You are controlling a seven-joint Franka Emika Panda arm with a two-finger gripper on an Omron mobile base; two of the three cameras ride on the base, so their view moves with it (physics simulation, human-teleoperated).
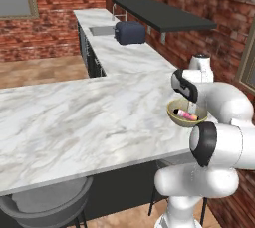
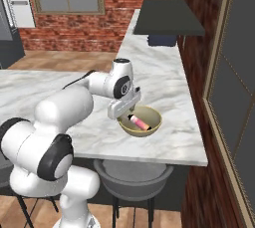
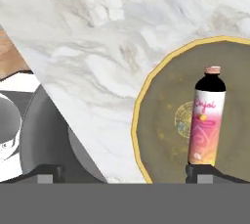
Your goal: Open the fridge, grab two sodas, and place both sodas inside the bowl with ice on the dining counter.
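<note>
With the fingers [image 3: 124, 171] spread wide above the bowl [image 3: 161, 120], one soda bottle [image 3: 207, 120] lies released inside it on the marble surface [image 1: 89, 117]

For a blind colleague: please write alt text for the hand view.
A pink soda bottle with a pink cap lies inside the olive-tan bowl on the marble dining counter. The open hand hovers above the bowl's edge, and a grey stool sits below the counter's edge.
</note>
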